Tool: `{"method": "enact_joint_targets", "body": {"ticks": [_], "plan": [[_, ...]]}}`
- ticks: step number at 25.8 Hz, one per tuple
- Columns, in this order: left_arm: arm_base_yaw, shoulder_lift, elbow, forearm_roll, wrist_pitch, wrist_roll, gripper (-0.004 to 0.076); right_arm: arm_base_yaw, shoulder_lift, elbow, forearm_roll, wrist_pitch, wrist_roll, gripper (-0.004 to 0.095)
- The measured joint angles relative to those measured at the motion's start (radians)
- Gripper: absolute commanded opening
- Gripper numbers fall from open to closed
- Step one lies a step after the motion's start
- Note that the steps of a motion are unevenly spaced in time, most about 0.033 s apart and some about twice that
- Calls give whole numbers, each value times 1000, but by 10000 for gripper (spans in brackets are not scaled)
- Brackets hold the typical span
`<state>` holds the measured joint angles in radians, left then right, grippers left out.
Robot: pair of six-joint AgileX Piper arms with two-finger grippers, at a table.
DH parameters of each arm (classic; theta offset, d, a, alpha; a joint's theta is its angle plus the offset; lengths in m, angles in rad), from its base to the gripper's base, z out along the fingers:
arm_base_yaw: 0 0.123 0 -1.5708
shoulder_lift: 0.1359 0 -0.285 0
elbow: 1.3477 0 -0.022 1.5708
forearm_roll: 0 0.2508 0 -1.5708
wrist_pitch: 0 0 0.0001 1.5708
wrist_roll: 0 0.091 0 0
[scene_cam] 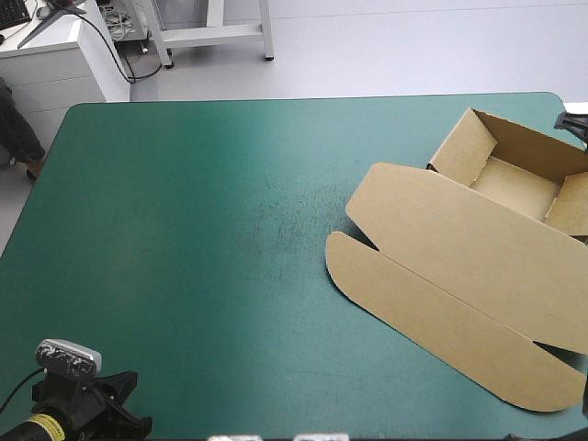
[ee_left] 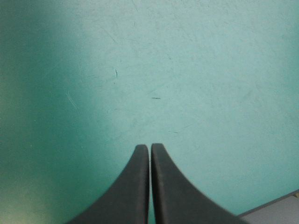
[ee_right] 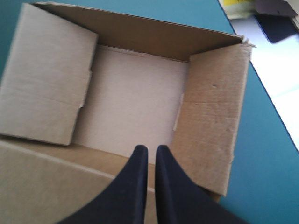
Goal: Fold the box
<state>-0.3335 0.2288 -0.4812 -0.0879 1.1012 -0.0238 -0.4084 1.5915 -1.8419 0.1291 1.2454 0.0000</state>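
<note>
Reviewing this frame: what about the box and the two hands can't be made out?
1. High view: the box runs past the right edge, cutting off its right wall and lid corner.
2. Right wrist view: the right hand covers part of the tray's near edge.
3. High view: that hand is almost wholly out of frame.
4. Left wrist view: the left hand faces only the teal-green cover.

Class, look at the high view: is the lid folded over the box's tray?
No: the lid lies flat on the teal-green cover, and the tray stands open with its walls raised.
</note>
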Motion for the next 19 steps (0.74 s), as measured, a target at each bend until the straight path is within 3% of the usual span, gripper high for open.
{"method": "enact_joint_targets", "body": {"ticks": [4, 12, 19], "plan": [[0, 0, 0, 0, 0, 0, -8, 69, -172, 95, 20, 1, -23, 1], [0, 0, 0, 0, 0, 0, -8, 252, -698, 533, 25, 2, -83, 0], [0, 0, 0, 0, 0, 0, -8, 267, -1104, 919, 47, 2, -155, 0]]}}
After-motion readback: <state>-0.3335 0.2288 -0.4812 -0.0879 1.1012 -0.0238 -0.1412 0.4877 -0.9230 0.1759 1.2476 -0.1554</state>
